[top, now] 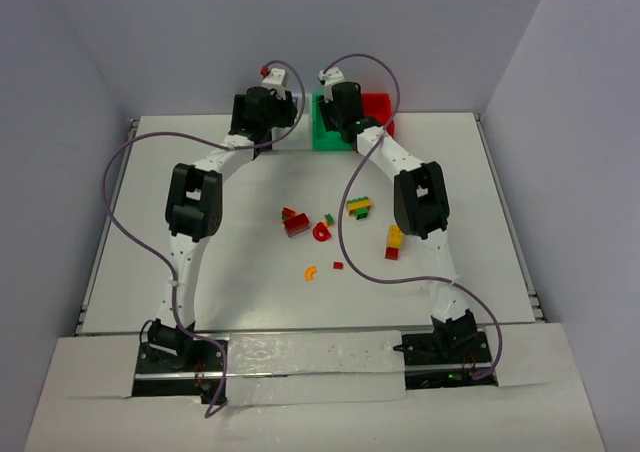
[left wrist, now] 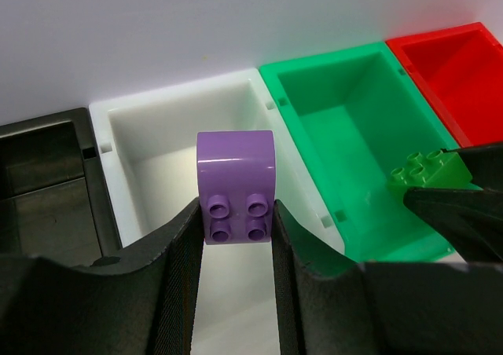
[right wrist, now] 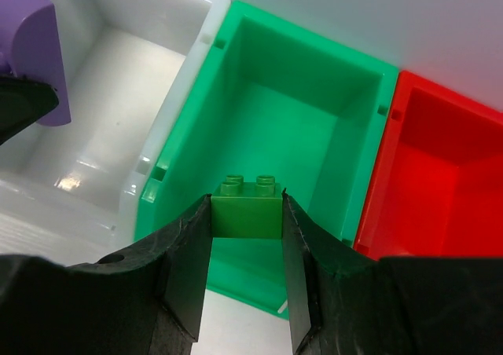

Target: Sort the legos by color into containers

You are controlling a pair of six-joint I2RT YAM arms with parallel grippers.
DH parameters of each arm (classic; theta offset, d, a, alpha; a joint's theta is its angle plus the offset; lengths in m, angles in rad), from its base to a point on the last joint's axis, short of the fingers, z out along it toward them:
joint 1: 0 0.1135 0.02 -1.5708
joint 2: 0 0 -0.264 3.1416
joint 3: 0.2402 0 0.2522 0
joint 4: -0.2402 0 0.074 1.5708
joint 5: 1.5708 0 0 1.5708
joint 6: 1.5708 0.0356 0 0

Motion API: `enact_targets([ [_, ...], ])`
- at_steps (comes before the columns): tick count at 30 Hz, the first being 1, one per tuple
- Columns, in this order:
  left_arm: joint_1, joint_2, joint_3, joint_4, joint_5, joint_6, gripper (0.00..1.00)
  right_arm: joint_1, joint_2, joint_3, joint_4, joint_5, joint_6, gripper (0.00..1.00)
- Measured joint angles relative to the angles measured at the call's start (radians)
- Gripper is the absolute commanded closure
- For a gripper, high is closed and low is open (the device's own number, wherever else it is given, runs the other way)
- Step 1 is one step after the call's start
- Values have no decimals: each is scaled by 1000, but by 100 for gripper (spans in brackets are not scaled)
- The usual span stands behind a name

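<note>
The left claw (left wrist: 236, 229) pinches a purple curved brick (left wrist: 236, 170) over the white bin (left wrist: 157, 127); the right claw (right wrist: 247, 223) grips a green brick (right wrist: 247, 214) over the green bin (right wrist: 299, 96); loose legos (top: 322, 232) lie at the bins' 6 o'clock.

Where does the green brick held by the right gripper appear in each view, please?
Right wrist: green brick at centre, clamped in the right gripper.
Left wrist: at the right edge.
Top external: hidden beneath the right gripper.
Shared landmark: the green bin.
</note>
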Motion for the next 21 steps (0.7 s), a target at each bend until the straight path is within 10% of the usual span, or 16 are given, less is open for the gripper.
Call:
enact_targets([
  [5, 0, 32, 28, 3, -10, 0, 46, -1, 11, 0, 17, -1, 14, 45],
  [11, 0, 36, 31, 2, -29, 0, 18, -2, 10, 0, 46, -11, 32, 25],
  [21, 4, -29, 4, -71, -4, 4, 19, -4, -96, -50, -25, -85, 70, 5],
])
